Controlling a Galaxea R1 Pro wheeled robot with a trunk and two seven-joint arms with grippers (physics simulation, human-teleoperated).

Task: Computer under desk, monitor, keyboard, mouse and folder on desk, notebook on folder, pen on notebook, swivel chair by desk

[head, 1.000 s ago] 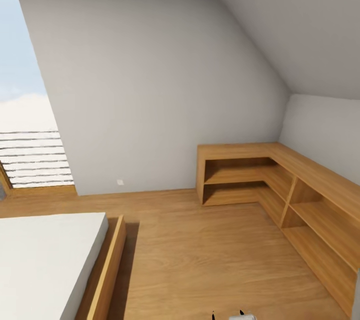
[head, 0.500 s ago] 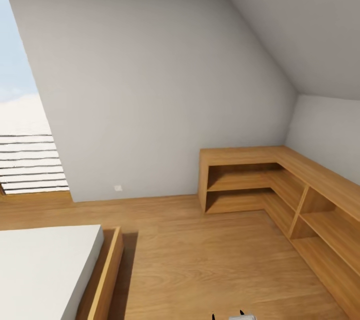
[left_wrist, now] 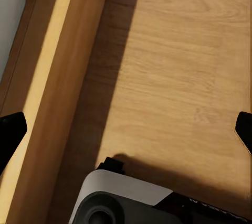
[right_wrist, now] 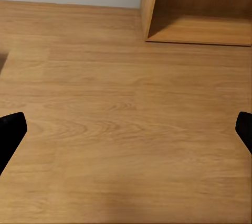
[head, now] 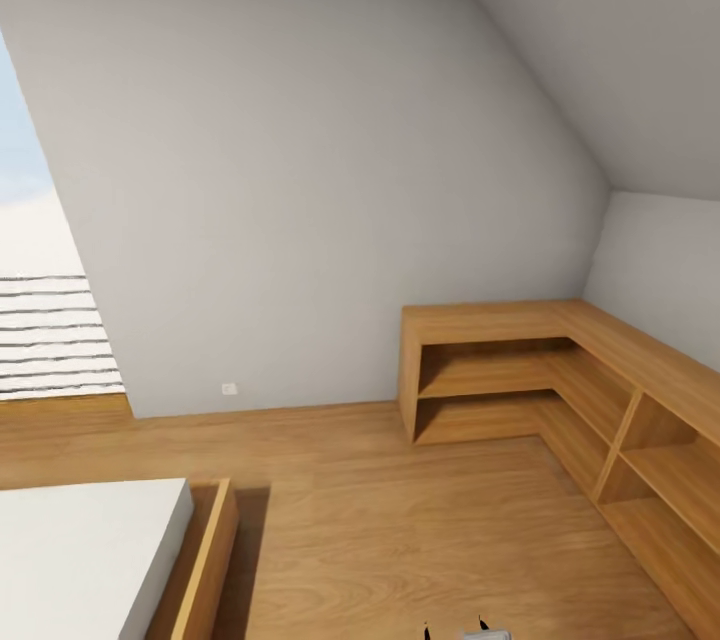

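the bedroom's light wood floor (head: 400, 520) runs in long smooth planks with a soft grain, warm honey in colour and faintly glossy. pale grey walls (head: 280, 200) rise flat and matte, and a sloped ceiling (head: 600, 40) cuts down toward the far right corner. tucked into that corner stands an l-shaped wooden shelf unit (head: 520, 370), low and boxy, with open cubbies and a flat top in the same honey timber; one leg lies along the back wall, the other along the right wall toward me. at the left a tall window (head: 40, 300) shows sky and pale horizontal slats. near the lower left sits a bed (head: 90, 560) with a plain white mattress and a blocky wooden side rail.

the left gripper (left_wrist: 126, 135) hangs above the floor just beside that wooden rail (left_wrist: 52, 77), its two dark fingertips (left_wrist: 10, 135) spread wide at opposite edges of the wrist view, nothing between them; a grey and white rounded part of the robot (left_wrist: 126, 203) lies below. the right gripper (right_wrist: 126, 132) is likewise splayed and empty over bare planks, with the shelf unit's end (right_wrist: 199, 9) beyond.

none of the desk things are before me here.
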